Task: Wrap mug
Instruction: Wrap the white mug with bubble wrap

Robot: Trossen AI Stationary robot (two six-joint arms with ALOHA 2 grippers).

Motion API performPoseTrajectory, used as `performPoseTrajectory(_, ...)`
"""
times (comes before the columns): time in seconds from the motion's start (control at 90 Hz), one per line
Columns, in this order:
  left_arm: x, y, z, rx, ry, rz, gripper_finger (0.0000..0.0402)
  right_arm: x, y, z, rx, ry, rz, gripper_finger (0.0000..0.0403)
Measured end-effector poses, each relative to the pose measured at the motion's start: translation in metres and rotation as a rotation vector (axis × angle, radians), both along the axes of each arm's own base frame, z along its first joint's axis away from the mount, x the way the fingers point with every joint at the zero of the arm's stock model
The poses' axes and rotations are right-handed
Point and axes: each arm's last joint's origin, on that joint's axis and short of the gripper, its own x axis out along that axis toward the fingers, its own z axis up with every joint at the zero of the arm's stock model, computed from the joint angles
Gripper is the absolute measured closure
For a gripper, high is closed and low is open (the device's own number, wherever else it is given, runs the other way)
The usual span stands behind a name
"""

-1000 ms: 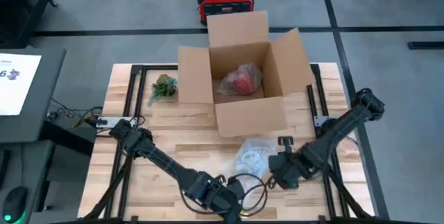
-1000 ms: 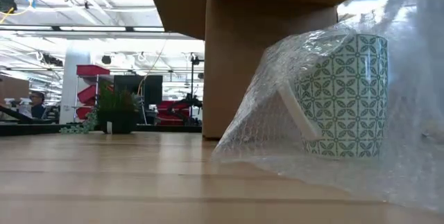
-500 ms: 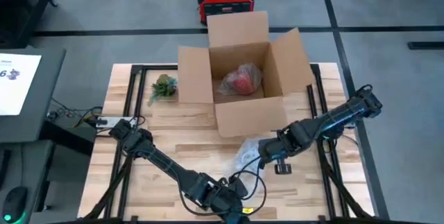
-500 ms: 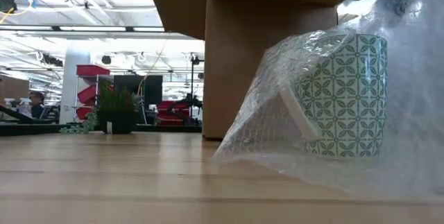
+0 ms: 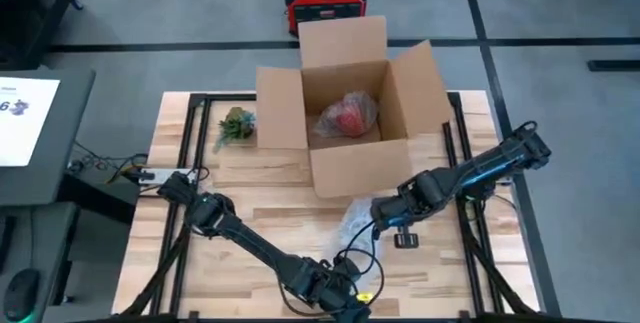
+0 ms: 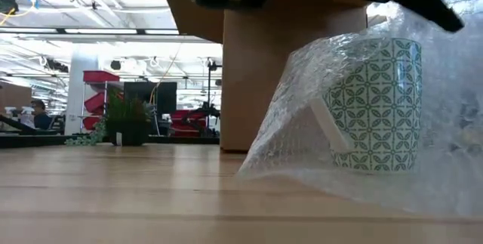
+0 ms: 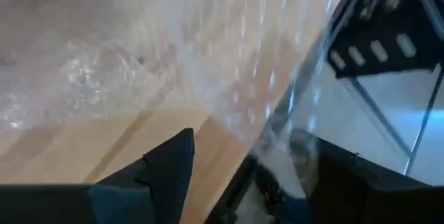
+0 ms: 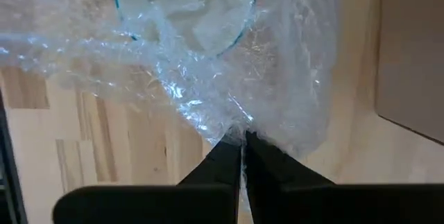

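— What has changed since half a second ago?

— Seen from above, the left gripper (image 5: pixel 345 298) has been carried a little further toward the table's near edge, by the front of the table (image 5: pixel 190 263). The right gripper (image 5: pixel 378 213) has hardly been shifted; it is kept at the far right edge of the bubble wrap (image 5: pixel 358 225). In the low view a dark arm part is now seen across the top of the picture, where only a corner of it was shown before, and the left skirt of the wrap has been drawn slightly to the right.

— How are the tools set?

— The left gripper's fingers (image 7: pixel 166 172) are spread, with bare wood and the hem of the wrap seen between them. The right gripper's fingers (image 8: pixel 225 161) are pressed together on a gathered pinch of the wrap.

— And the mug?

— The mug (image 6: pixel 373 104) is stood upright on the table under the wrap, in front of the cardboard box (image 5: pixel 345 113) and between the two grippers. Its long axis is vertical, and the mouth is pointed up, as its rim is seen round in the right wrist view. The handle is turned to the left in the low view. A small plant (image 5: pixel 236 123) is placed left of the box.
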Motion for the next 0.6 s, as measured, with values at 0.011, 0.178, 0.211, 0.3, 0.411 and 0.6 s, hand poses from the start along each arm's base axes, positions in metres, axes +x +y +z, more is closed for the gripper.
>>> performPoseTrajectory(0.011,0.000,0.000,0.000,0.007,-0.005,0.007,0.0202,0.000,0.000,0.000,0.000,0.000,0.000,0.0403)
performPoseTrajectory(0.178,0.004,0.004,0.004,0.023,-0.045,0.034,0.0287,0.000,0.000,0.000,0.002,0.002,0.001,0.0403)
performPoseTrajectory(0.211,0.004,0.004,0.004,0.023,-0.044,0.032,0.0312,0.000,0.000,0.000,0.002,0.002,0.000,0.0403)
performPoseTrajectory(0.3,0.003,0.004,0.004,0.023,-0.031,0.038,0.0380,0.000,0.000,0.000,0.002,0.003,0.001,0.0403)
performPoseTrajectory(0.411,-0.002,0.006,0.008,0.014,0.005,0.055,0.0397,-0.001,0.000,0.000,0.004,0.007,0.001,0.0403)
performPoseTrajectory(0.6,-0.027,0.006,0.027,0.045,0.087,0.101,0.0401,0.002,0.001,-0.004,0.019,-0.004,0.010,0.0403)
